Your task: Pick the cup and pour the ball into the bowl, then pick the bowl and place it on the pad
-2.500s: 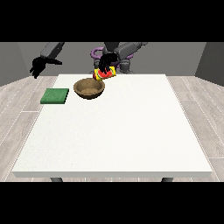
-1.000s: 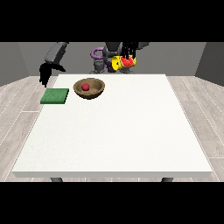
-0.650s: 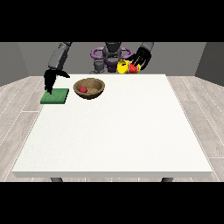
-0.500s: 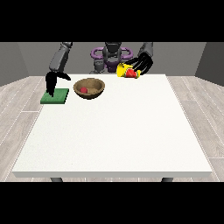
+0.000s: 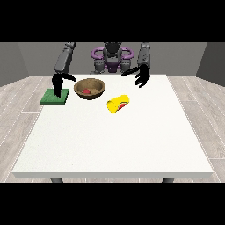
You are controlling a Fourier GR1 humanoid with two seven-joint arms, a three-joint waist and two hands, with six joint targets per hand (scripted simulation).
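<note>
Since half a second ago: yellow cup [image 5: 118,104] released, now on its side on the white table [image 5: 114,145], right of the wooden bowl [image 5: 89,88] holding the red ball [image 5: 87,91]. Hand at the view's right [image 5: 141,75] open, empty. Hand at the view's left [image 5: 57,83] above the green pad [image 5: 55,96], fingers pointing down, grasping nothing. Risk: cup rolling away; bowl tipping if gripped by one rim.

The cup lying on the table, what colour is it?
The cup is yellow with a red patch, seen in the front view.
</note>
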